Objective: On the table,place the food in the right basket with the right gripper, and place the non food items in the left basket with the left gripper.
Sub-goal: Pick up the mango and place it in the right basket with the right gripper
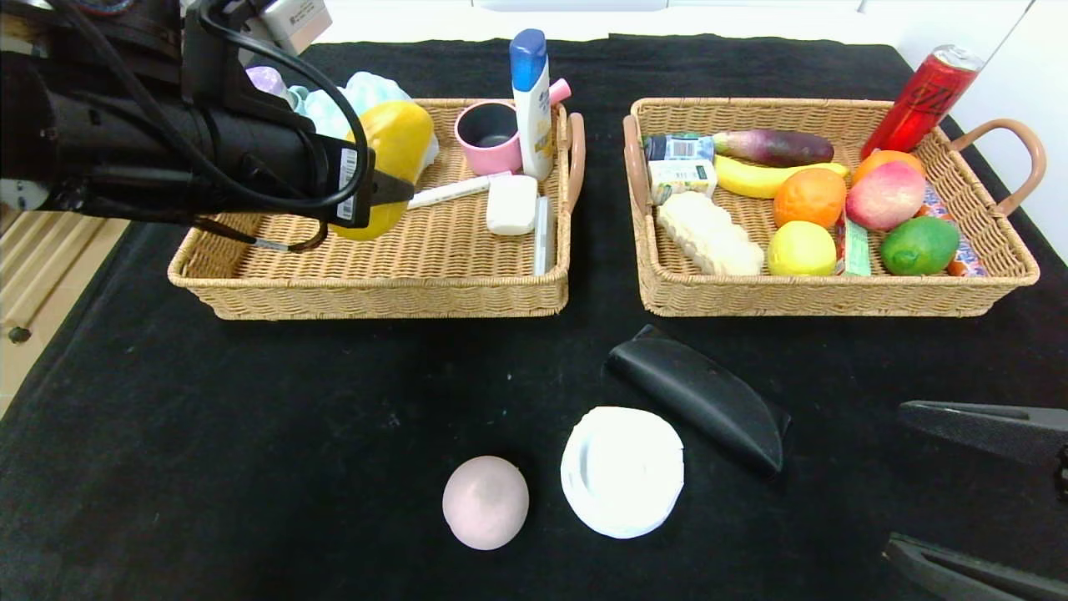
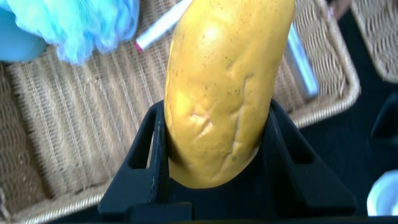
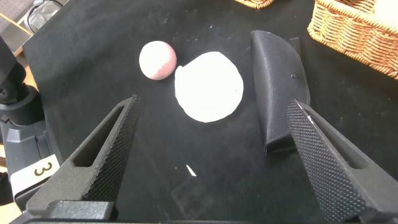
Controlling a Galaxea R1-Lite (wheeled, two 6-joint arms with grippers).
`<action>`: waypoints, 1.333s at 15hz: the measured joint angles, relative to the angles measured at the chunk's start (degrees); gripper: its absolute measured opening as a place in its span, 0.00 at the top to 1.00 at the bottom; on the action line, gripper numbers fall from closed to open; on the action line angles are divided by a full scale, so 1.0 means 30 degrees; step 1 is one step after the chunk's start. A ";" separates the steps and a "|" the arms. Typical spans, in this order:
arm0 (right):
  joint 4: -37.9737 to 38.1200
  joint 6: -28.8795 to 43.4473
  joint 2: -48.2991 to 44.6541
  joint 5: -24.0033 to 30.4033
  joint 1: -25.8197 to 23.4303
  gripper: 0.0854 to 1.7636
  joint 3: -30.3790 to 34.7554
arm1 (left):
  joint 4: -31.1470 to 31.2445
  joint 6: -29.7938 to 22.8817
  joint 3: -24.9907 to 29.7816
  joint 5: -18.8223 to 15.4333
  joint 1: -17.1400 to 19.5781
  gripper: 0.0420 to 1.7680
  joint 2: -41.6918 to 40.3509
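My left gripper (image 1: 390, 189) is shut on a yellow oblong object (image 1: 390, 138) and holds it above the left basket (image 1: 375, 292). In the left wrist view the object (image 2: 224, 81) sits between my gripper (image 2: 214, 121) fingers over the wicker floor (image 2: 74, 124). A pale pink bun (image 1: 486, 502), a white ridged disc (image 1: 622, 470) and a black half-moon pouch (image 1: 701, 396) lie on the black table (image 1: 250, 434) in front of the baskets. My right gripper (image 1: 894, 477) is open and empty, at the right of the pouch. The right wrist view shows the bun (image 3: 158, 60), disc (image 3: 209, 86) and pouch (image 3: 273, 87) beyond my right gripper (image 3: 212, 104).
The right basket (image 1: 834, 294) holds several fruits, a pale loaf, packets and a red can (image 1: 922, 98). The left basket holds a pink cup (image 1: 488, 133), a shampoo bottle (image 1: 531, 100), a white soap (image 1: 511, 204) and a blue cloth (image 1: 367, 90).
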 joint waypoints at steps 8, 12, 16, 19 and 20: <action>-0.0012 -0.0008 -0.0016 -0.0045 -0.0045 0.03 0.0008 | -0.1036 -0.1532 -0.1012 -0.0089 0.0626 0.50 0.1865; -0.0037 0.0020 -0.0024 -0.0110 -0.0081 0.03 -0.0037 | -0.0926 -0.1662 -0.1036 -0.0093 -0.0398 0.50 0.1833; -0.0041 0.0264 -0.0118 0.0008 -0.0378 0.03 -0.0183 | -0.0853 -0.1865 -0.1178 -0.0093 -0.2828 0.50 0.1747; -0.0028 0.0276 -0.0248 0.0000 -0.0471 0.03 -0.0293 | -0.0918 -0.1934 -0.1166 -0.0093 -0.4218 0.50 0.1914; -0.0041 0.0284 -0.0301 -0.0016 -0.0479 0.03 -0.0337 | -0.0963 -0.1955 -0.1288 -0.0191 -0.4693 0.50 0.2032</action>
